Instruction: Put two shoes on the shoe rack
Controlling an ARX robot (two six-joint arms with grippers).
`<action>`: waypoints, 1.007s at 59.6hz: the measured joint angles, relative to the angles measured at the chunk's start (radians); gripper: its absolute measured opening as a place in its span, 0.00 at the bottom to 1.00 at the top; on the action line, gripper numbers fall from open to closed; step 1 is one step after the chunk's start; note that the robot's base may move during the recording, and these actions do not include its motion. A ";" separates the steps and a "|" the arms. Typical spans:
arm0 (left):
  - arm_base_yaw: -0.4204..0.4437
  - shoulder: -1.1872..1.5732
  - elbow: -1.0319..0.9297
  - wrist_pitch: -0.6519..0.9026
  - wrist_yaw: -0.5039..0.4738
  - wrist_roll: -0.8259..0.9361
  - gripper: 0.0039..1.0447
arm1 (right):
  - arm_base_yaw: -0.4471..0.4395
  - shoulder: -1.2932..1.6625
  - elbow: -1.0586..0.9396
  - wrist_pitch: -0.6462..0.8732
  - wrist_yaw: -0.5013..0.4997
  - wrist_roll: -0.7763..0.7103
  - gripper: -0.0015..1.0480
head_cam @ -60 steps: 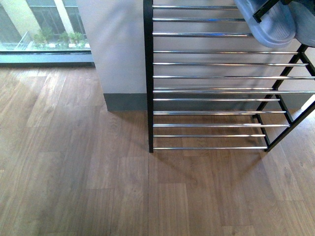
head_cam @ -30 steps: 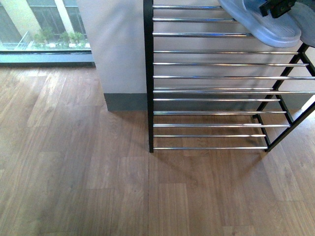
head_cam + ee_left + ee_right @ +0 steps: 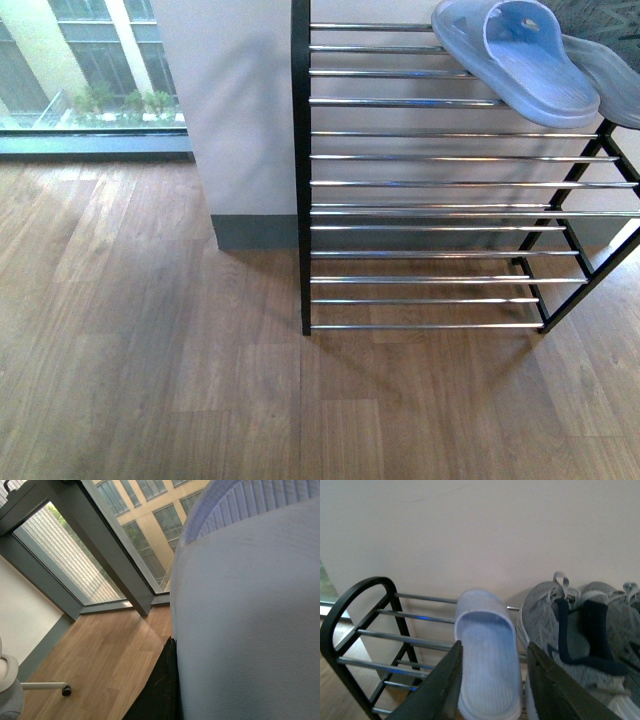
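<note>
Plastic slide [image 3: 520, 60] is light, stiff and a little slippery; you should pinch it at the strap or the side edge. It lies on the top tier of the shoe rack [image 3: 420, 185], beside the grey sneakers [image 3: 580, 630]. Lower tiers hold nothing. Right claw [image 3: 492, 690] stands apart, holding nothing. Left claw: you cannot tell, a pale slide [image 3: 250, 620] fills its view.

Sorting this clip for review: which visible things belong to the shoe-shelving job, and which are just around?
Job:
- pale blue slide on the top shelf
- second slide
- shoe rack
- right pincer

Just around:
- grey sneakers
- window
- chair base
</note>
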 joint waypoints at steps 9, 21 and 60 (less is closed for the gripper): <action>0.000 0.000 0.000 0.000 0.000 0.000 0.02 | 0.024 -0.128 -0.157 0.029 0.030 0.006 0.02; 0.000 0.000 0.000 0.000 0.000 0.000 0.02 | 0.073 -0.269 -0.291 0.021 0.102 0.008 0.02; 0.000 0.000 0.000 0.000 0.000 0.000 0.02 | 0.109 -0.628 -0.499 -0.140 0.114 0.008 0.02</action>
